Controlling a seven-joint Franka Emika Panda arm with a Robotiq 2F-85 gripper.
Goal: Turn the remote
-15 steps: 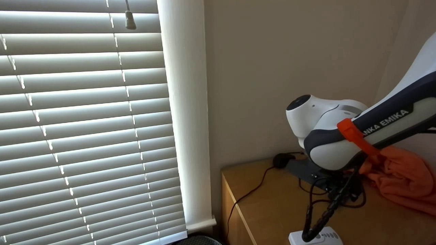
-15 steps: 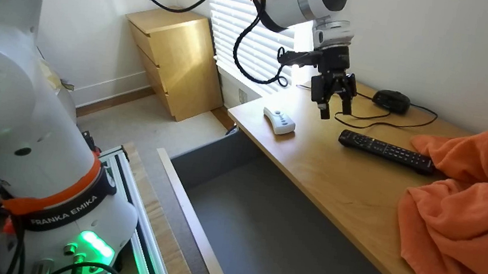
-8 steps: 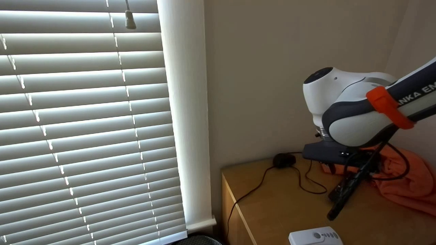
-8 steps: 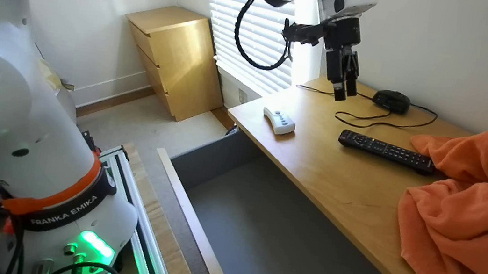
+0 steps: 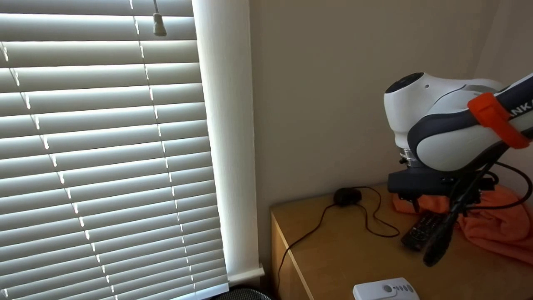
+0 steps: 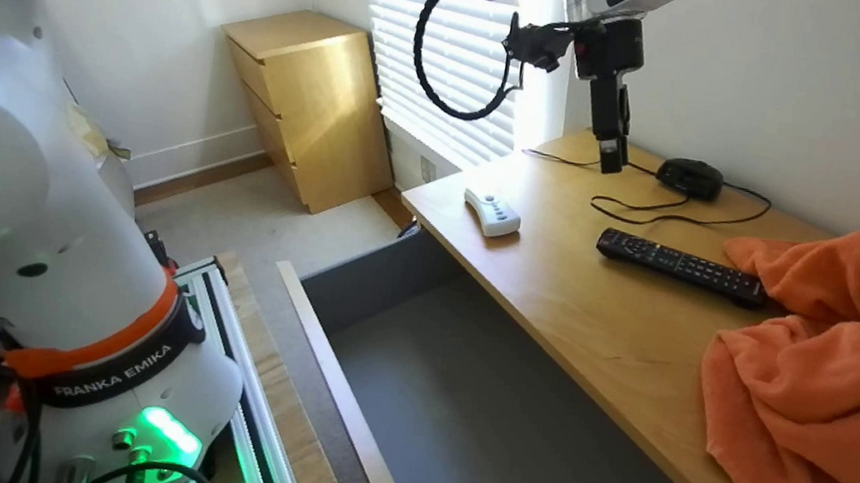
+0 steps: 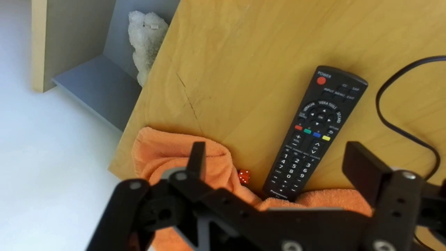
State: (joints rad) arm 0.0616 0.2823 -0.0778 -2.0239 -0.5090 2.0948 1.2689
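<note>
The remote is a long black bar with its buttons facing up, lying flat on the wooden tabletop. It shows in both exterior views and in the wrist view. Its numbered end meets the orange towel; its POWER end points away from the towel. My gripper is open and empty, with its two fingers wide apart in the wrist view. The remote appears between and beyond them. In an exterior view the gripper hangs above the tabletop, apart from the remote, its fingers seen edge-on.
An orange towel lies beside the remote, with a red die at its edge. A white flat box sits near the table edge. A round black object trails a cable. An open drawer holds a white plush.
My arm has risen and moved right in an exterior view, uncovering the remote there. The gripper has turned, so its fingers now appear edge-on. The remote has not moved.
</note>
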